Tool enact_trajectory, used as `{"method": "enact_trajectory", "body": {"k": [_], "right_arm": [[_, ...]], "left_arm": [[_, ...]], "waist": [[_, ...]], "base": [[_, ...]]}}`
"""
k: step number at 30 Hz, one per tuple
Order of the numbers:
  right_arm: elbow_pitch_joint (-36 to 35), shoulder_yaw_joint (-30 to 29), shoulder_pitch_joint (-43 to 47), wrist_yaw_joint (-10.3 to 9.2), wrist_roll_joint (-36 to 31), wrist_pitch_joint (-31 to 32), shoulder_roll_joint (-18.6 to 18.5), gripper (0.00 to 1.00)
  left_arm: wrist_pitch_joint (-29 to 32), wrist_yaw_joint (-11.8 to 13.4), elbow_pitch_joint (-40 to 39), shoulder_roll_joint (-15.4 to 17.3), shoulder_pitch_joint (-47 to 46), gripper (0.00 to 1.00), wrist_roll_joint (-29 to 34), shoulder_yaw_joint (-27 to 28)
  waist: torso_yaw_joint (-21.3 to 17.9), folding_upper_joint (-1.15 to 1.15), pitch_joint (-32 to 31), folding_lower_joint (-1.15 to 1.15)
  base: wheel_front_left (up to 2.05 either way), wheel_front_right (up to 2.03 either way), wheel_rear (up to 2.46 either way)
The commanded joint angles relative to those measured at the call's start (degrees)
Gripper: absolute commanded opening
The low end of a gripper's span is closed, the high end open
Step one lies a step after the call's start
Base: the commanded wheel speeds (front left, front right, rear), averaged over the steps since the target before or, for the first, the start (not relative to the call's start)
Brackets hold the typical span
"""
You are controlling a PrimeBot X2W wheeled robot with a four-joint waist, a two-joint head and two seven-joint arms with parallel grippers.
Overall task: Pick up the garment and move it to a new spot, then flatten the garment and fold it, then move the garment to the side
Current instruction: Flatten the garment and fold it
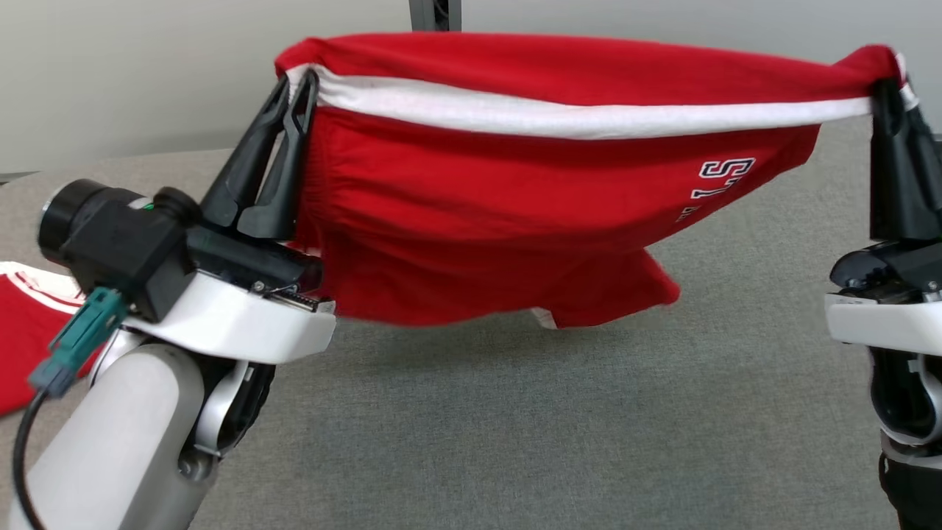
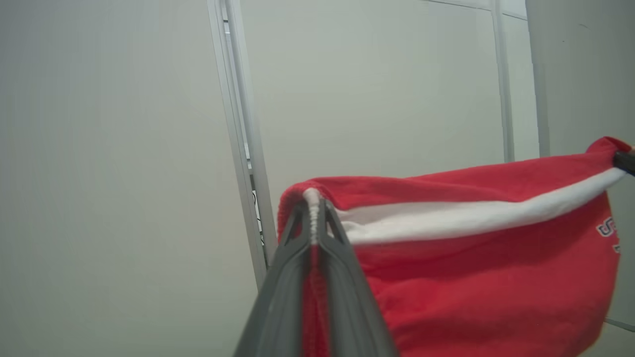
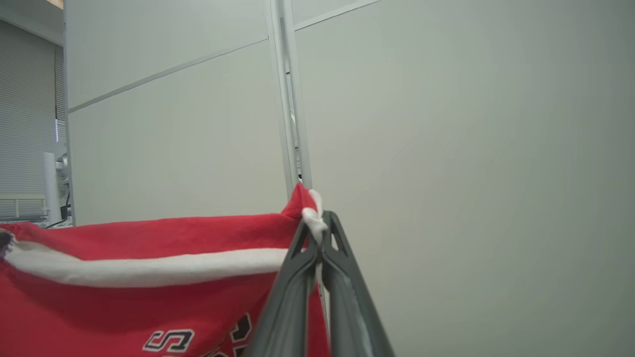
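Observation:
A red garment (image 1: 515, 213) with a white stripe and dark lettering hangs stretched in the air between both grippers, above the grey table (image 1: 515, 427). My left gripper (image 1: 296, 77) is shut on its upper left corner; up close the red garment (image 2: 471, 277) is pinched between the left gripper (image 2: 313, 208) tips. My right gripper (image 1: 887, 88) is shut on the upper right corner, with the white edge of the garment (image 3: 149, 277) bunched at the right gripper (image 3: 317, 220) tips. The lower hem sags toward the table.
Another red and white cloth (image 1: 29, 331) lies on the table at the far left, partly behind my left arm. A pale partition wall (image 1: 147, 73) stands just behind the table's far edge.

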Motion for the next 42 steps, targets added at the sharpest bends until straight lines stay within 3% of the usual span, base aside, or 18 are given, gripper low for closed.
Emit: {"method": "enact_trajectory", "body": {"k": [1,11,18,29,35,42], "right_arm": [[-2.1,-0.5,0.4,0.01,-0.5,1.2,0.3,0.00],[-6.9,-1.6,1.7,0.01,-2.5,4.8,1.8,0.00],[-0.7,1.2,-4.8,0.01,-4.2,4.2,-0.6,0.00],[30.6,9.8,-35.2,0.01,0.0,0.6,-4.6,0.00],[45.7,12.4,-50.6,0.01,0.6,-3.0,-2.9,0.00],[58.8,16.7,-58.4,0.00,1.4,-4.6,1.2,0.00]], "left_arm": [[0.0,0.9,-1.9,0.6,0.3,0.00,0.8,0.6],[1.2,2.6,-6.8,1.3,1.6,0.00,0.9,1.0],[2.4,-0.3,-1.4,0.2,-3.6,0.00,-1.5,0.5],[0.3,-11.4,32.2,-8.5,-31.5,0.00,-6.1,-0.1],[-2.9,-15.3,52.0,-12.0,-44.4,0.00,-6.3,-0.1],[-7.3,-18.0,68.7,-14.6,-50.7,0.00,-7.7,-0.4]], "waist": [[0.3,0.00,-0.3,0.00],[0.7,0.00,0.1,0.00],[0.7,0.00,2.4,0.00],[2.2,0.00,10.8,0.00],[2.2,0.00,14.2,0.00],[1.2,0.00,15.7,0.00]], "base": [[0.00,0.00,0.00],[0.00,0.00,0.00],[0.00,0.00,0.00],[0.00,0.00,0.00],[0.00,0.00,0.00],[0.00,0.00,0.00]]}}
